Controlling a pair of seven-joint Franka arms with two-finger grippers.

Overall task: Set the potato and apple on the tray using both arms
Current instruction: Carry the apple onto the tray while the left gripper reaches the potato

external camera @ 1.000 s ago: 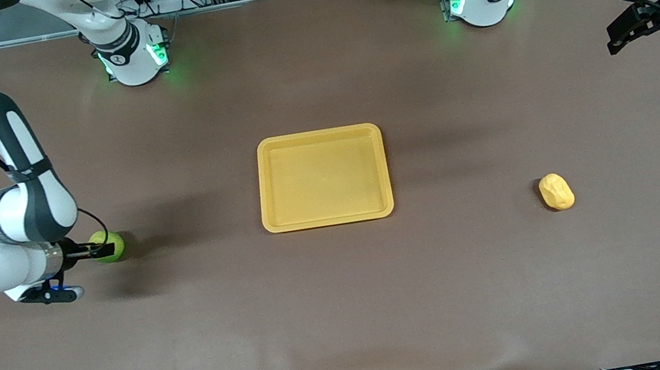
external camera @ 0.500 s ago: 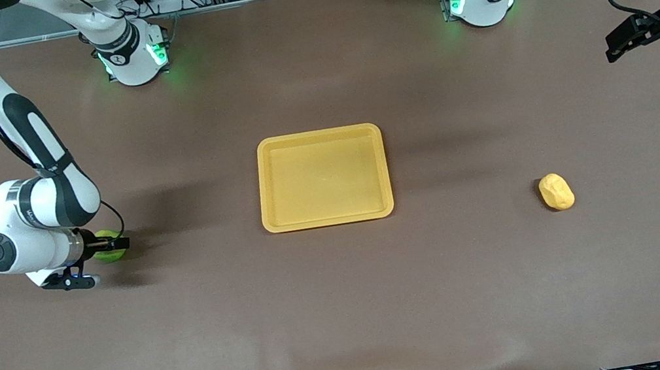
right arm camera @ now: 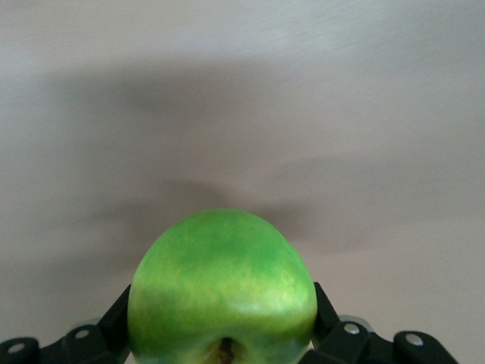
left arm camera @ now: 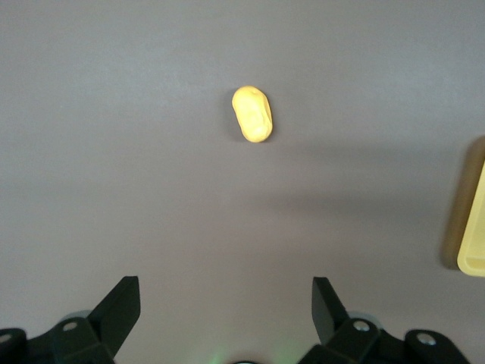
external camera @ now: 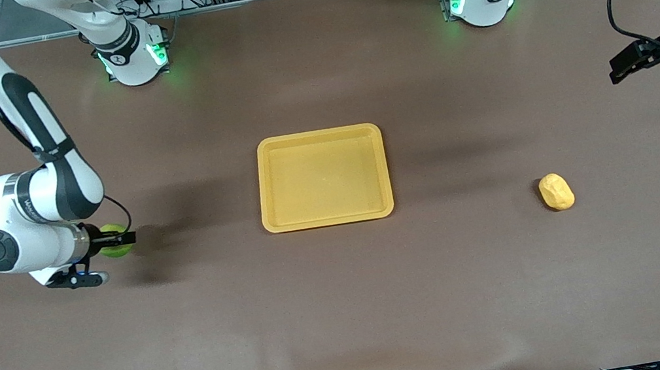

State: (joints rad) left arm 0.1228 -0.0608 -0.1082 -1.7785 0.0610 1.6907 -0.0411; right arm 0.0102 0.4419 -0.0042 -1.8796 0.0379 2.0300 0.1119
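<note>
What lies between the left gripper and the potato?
Only bare table. The left wrist view shows the open left gripper over plain brown surface, the potato alone on it; the front view agrees.

In the front view, most of the apple (external camera: 113, 240) is hidden by the right gripper (external camera: 120, 239) and its wrist, so only a small green patch shows; in the right wrist view the picture's edge cuts off the apple's (right arm camera: 222, 292) lower part and the 2 fingers (right arm camera: 114, 322) show only as dark tips at its sides. In the left wrist view, the tray (left arm camera: 476, 227) is cut by the picture's edge, leaving just 1 rounded corner visible. In the front view, the left gripper (external camera: 622, 66) is a small dark shape near the picture's edge, with much of its arm out of frame.
</note>
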